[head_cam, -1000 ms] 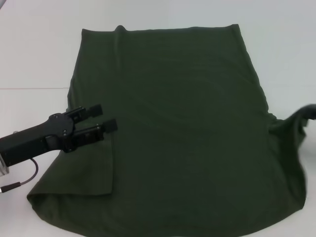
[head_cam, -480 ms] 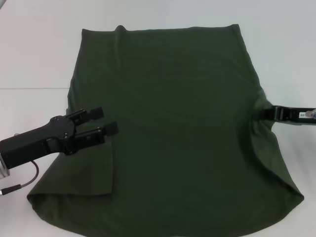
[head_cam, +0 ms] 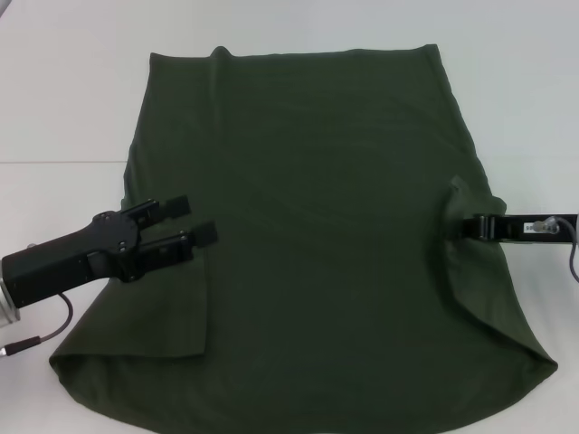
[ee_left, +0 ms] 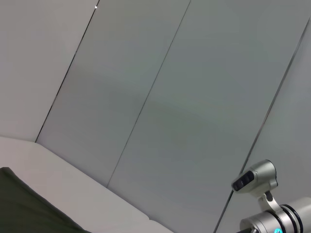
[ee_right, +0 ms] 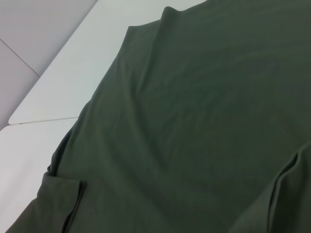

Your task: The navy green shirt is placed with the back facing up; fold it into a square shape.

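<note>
The navy green shirt (head_cam: 317, 226) lies spread on the white table, plain side up, and fills most of the head view. Its left sleeve (head_cam: 172, 312) is folded inward onto the body. My left gripper (head_cam: 194, 219) hovers open just over that folded sleeve at the shirt's left edge. My right gripper (head_cam: 460, 226) is shut on the right sleeve (head_cam: 479, 280), holding it pulled in over the shirt's right side. In the right wrist view the shirt (ee_right: 194, 121) spreads below, with the folded left sleeve (ee_right: 63, 199) at its far side.
The white table (head_cam: 63, 90) has a seam (head_cam: 63, 161) running along its left part. A cable (head_cam: 41, 334) trails from the left arm. Grey wall panels (ee_left: 146, 97) and a silver part of the robot (ee_left: 262, 179) show in the left wrist view.
My right gripper has carried the right sleeve inward, from a raised bunch at the table's right edge to a fold over the shirt's right side. The left gripper has barely moved.
</note>
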Tool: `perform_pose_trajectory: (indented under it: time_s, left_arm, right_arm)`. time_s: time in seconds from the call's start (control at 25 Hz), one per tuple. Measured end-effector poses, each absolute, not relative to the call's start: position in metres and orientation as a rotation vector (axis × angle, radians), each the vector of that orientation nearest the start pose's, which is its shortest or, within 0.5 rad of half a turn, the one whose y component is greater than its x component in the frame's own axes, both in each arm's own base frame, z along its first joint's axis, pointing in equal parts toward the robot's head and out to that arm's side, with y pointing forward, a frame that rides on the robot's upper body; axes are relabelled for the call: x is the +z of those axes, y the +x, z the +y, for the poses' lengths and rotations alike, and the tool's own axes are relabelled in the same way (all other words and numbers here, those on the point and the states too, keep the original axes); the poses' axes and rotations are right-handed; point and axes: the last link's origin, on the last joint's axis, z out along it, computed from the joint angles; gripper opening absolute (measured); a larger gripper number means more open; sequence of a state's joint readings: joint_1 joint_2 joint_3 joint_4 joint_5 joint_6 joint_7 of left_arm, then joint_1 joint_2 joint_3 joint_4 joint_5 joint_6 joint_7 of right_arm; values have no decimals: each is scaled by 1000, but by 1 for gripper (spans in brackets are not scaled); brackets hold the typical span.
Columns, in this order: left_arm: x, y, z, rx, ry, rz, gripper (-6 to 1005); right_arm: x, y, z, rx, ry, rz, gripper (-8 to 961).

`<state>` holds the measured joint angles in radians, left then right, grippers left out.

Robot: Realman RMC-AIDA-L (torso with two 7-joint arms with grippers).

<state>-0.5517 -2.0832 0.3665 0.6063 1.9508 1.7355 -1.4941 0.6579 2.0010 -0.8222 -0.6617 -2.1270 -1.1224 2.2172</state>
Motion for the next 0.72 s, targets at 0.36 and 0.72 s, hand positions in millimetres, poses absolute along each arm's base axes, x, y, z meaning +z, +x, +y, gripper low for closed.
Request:
perform_pose_trajectory:
  time_s: [0.36, 0.72]
  left_arm:
    - [35, -254, 328, -1157, -2491, -814, 901]
    - [35, -255, 328, -1155, -2488, -824, 901]
  right_arm:
    - [15, 264, 412, 467, -2231, 1413, 98]
    - [26, 265, 404, 619, -2232, 1405, 473]
